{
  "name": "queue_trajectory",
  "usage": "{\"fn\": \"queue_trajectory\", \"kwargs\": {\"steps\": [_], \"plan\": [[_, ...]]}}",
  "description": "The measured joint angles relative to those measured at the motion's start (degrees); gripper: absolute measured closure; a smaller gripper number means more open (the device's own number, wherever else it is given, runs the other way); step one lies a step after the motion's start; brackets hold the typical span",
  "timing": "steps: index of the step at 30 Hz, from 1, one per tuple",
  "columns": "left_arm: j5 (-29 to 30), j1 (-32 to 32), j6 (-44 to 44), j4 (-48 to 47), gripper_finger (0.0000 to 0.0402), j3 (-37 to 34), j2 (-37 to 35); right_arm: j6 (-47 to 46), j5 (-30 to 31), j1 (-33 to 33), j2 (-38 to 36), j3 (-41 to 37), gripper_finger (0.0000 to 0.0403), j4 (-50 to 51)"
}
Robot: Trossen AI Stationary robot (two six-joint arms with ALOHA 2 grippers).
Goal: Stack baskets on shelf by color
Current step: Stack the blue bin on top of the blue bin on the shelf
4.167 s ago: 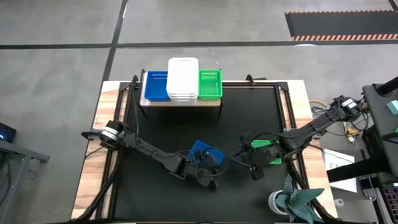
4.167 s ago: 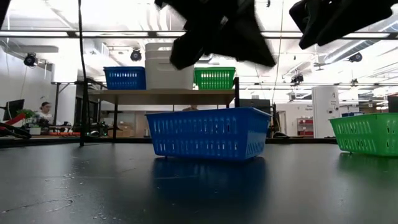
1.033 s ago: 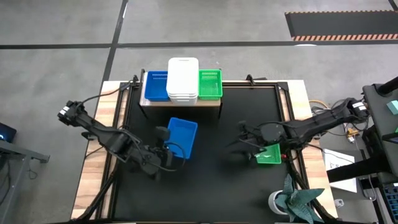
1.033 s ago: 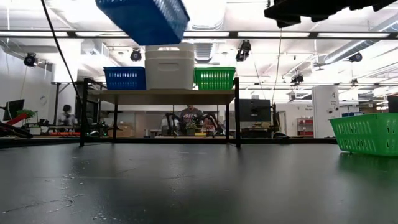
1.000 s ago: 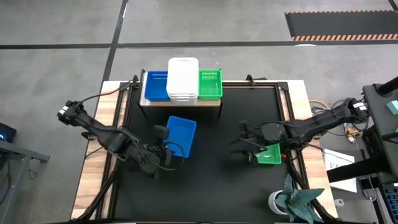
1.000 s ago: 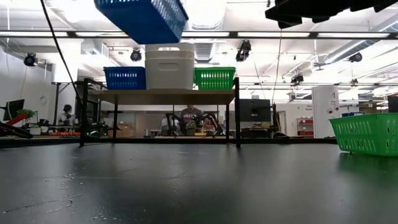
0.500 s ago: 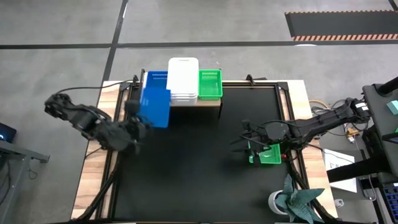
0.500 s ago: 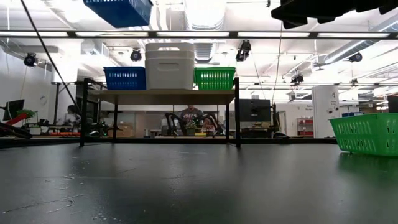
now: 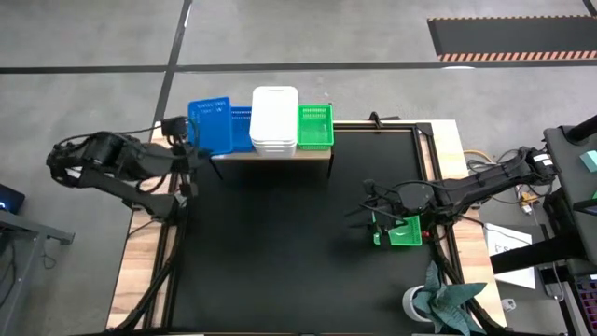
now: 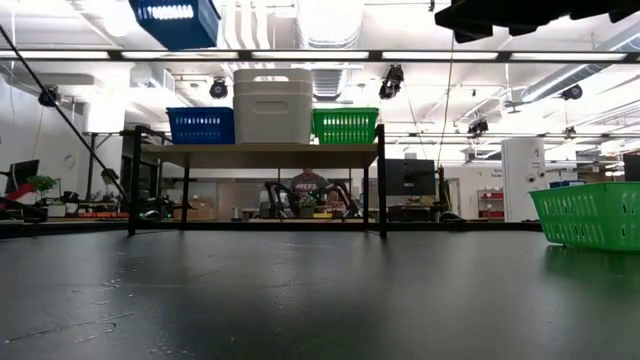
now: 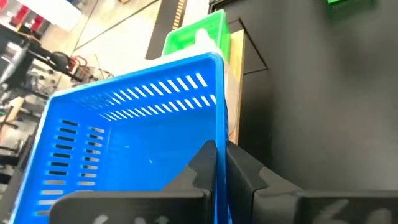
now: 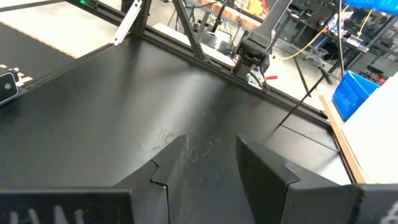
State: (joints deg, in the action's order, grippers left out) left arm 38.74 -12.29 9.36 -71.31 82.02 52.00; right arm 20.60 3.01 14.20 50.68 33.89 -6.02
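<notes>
High view first: the left gripper (image 9: pixel 189 149) is up at the left end of the shelf (image 9: pixel 270 155), pinching the rim of a blue basket (image 9: pixel 211 125). That carried basket hangs over the shelf's left end, partly covering a second blue basket (image 9: pixel 240 128) sitting on the shelf just beyond the claw. Left wrist view backs this up: the two dark fingers (image 11: pixel 202 165) are squeezed together on one side wall of the basket (image 11: pixel 134 140), one finger inside and one outside, so the claw is nearly closed with only the thin plastic wall between. Past the held basket you can see a bit of the green basket (image 11: pixel 198 38) on the shelf.

On the shelf, next to the blue one, comes the stack of white baskets (image 9: pixel 274 119), then the green basket (image 9: pixel 315 125) at the far end from the left claw. In the low view the carried basket (image 10: pixel 172 20) floats well above the shelf top (image 10: pixel 262 148).

The right gripper (image 9: pixel 378 217) sits over on the right side of the table, right beside a loose green basket (image 9: pixel 403 231) on the black tabletop (image 9: pixel 280 252). Right wrist view shows its fingers (image 12: pixel 171 163) spread apart, holding nothing, just bare tabletop in between.
</notes>
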Motion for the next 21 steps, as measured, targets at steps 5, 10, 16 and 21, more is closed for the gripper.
{"fn": "queue_trajectory", "kwargs": {"steps": [5,10,16,21], "plan": [[-4.3,6.6,3.3,0.4,0.0401,-0.6,-0.5,0.5,0.0,0.0,0.0,0.0,0.0275,-0.4],[-9.1,13.2,7.8,0.7,0.0401,-1.8,0.5,1.1,0.0,0.0,0.0,0.0,0.0275,-1.1],[-14.6,22.1,13.7,3.4,0.0401,-2.0,2.3,1.5,0.0,0.0,0.0,0.0,0.0275,-1.6],[-22.3,30.2,19.7,6.3,0.0401,-2.0,4.6,1.8,0.0,0.0,0.0,0.1,0.0275,-1.6]]}}
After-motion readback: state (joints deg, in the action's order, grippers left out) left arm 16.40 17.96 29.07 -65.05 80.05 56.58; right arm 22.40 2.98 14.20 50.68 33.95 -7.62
